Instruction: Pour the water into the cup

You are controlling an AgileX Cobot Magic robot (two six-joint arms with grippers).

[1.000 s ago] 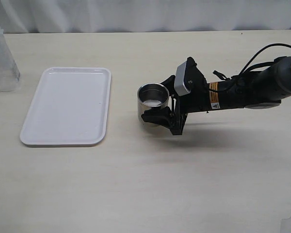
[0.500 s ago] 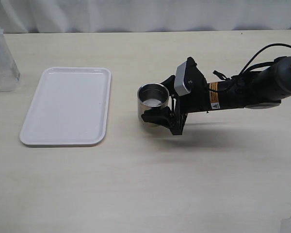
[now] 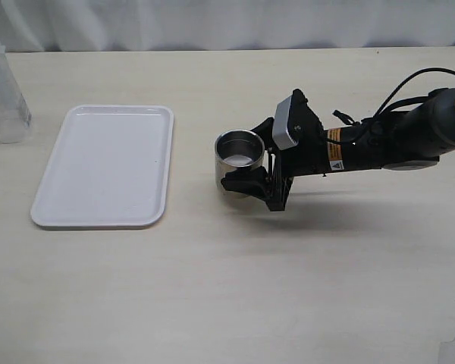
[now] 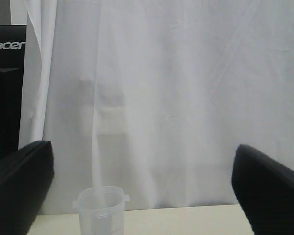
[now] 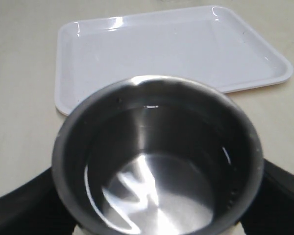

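The steel cup [image 3: 240, 155] stands upright on the table, right of the white tray. Inside it a shallow layer of water [image 5: 159, 203] shines over the bottom. My right gripper [image 3: 248, 157] reaches in from the right, with one black finger [image 3: 239, 183] against the cup's near side and the other on its far side. In the right wrist view the cup [image 5: 157, 122] fills the space between the jaws of that gripper [image 5: 154, 208], which is shut on it. My left gripper [image 4: 144, 196] is outside the exterior view; it is open, and its jaws have nothing between them.
A white tray [image 3: 106, 163] lies flat left of the cup, its rim [image 5: 176, 93] just beyond the cup. A translucent plastic container [image 3: 1, 91] stands at the far left edge, some way beyond my left gripper [image 4: 101, 211]. A white curtain backs the table [image 3: 227, 288].
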